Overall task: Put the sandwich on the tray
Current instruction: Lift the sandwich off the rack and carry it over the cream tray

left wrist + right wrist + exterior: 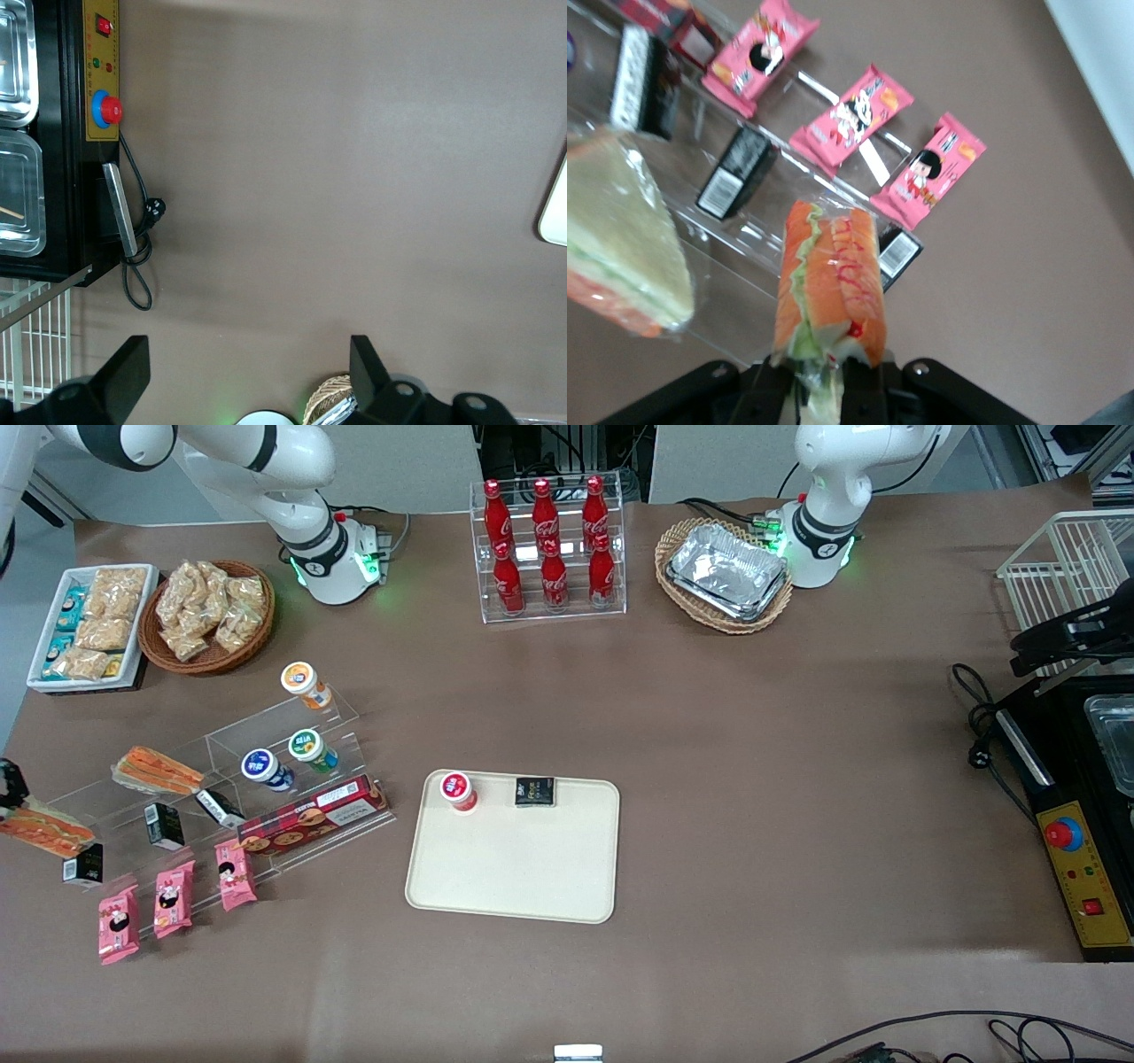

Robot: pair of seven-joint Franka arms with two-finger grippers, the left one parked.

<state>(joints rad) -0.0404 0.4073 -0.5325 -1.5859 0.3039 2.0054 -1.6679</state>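
Brown worktop [753,779] is packed along the working arm's end. The beige tray [514,868] sits mid-worktop, nearer the front camera's edge, with a red-lidded cup [458,790] and a small black packet [535,791] on it. A clear stepped rack [221,779] holds another sandwich [155,771]. The sandwich [828,283] is right at the working arm's edge of the worktop, well apart from the tray, with the claw [819,372] clamped on its end. Three pink snack packs [859,119] lie nearby.

Brown-covered table [753,779], pale floor [18,593] alongside.
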